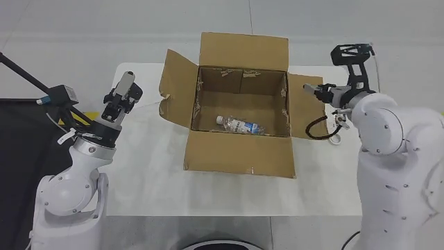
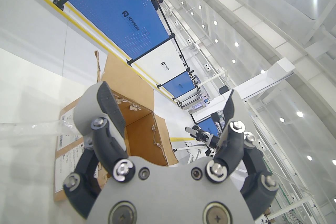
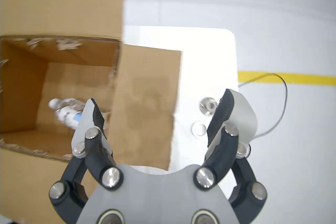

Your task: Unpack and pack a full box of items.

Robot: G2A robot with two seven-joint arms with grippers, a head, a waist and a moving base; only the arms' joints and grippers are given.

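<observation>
An open cardboard box [image 1: 239,154] stands mid-table with its flaps spread outward. One clear plastic bottle [image 1: 239,124] with a blue-and-white label lies on its side on the box floor; the same bottle [image 3: 63,109] shows in the right wrist view. My left gripper [image 1: 127,83] is held left of the box, above the table, tilted upward and open with nothing in it [image 2: 168,93]. My right gripper [image 1: 312,89] hovers over the box's right flap [image 3: 147,104], also open and holding nothing [image 3: 160,97].
The white table [image 1: 146,173] has bare room on both sides of the box. A black cable [image 1: 322,128] loops from my right arm by the right flap, near two small round fittings [image 3: 207,105]. A black cloth [image 1: 14,153] and a stand [image 1: 59,96] sit off the left edge.
</observation>
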